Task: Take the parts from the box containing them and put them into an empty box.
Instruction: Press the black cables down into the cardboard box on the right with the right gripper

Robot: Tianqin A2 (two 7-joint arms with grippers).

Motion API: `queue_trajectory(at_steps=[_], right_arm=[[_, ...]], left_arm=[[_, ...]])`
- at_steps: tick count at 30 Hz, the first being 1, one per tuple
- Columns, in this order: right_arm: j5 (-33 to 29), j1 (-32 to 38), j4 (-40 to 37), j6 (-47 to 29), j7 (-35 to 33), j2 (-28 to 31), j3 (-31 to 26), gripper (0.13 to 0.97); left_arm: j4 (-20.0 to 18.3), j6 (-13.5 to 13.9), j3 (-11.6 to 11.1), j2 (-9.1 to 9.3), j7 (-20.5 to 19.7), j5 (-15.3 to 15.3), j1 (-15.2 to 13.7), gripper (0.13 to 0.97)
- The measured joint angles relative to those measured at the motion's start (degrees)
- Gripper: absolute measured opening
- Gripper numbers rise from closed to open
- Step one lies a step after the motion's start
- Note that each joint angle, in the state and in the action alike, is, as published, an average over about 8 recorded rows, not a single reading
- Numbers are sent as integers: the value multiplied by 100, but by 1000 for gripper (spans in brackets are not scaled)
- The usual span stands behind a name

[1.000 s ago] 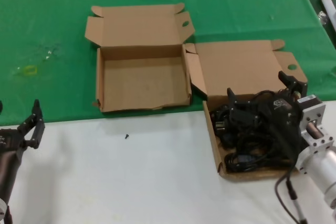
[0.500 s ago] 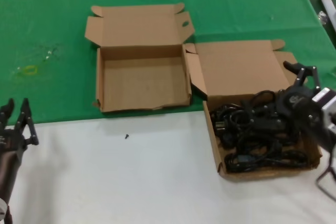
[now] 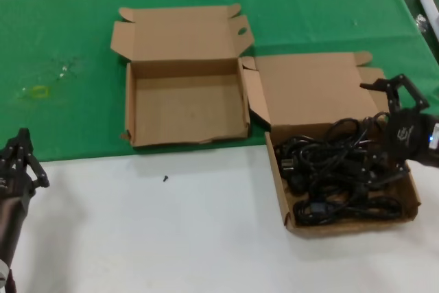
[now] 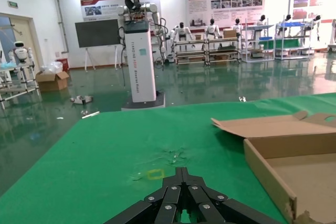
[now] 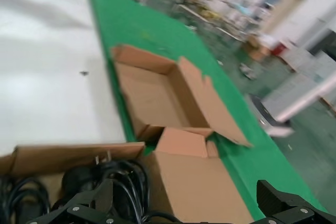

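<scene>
We see a robotics laboratory or exhibition hall. Beyond the green-covered tabletop (image 4: 105, 150) stands a white robot pedestal (image 4: 140, 51) at 12 o'clock, with humanoid robots (image 4: 212, 29) lined along the back wall, printed display posters (image 4: 224, 4), a dark presentation screen (image 4: 98, 33), metal shelving racks (image 4: 296, 38) at 2 o'clock, and a glossy green floor (image 4: 220, 85).
</scene>
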Motion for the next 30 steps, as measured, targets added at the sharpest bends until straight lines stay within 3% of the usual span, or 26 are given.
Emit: queue_trajectory(at_steps=[13,23,30], right_arm=[[-426,1166,-955,-1319,-1753,274,-668,966],[-867,1757,-1506,-1370,-2781,109,-1021,966],[-931,1862,-1644,-1277,-3140,-10,-1069,929]], left_arm=[[0,0,0,0,0,0,0,143],[0,0,0,0,-3,1,0,143],[0,0,0,0,-3,2,0,143]])
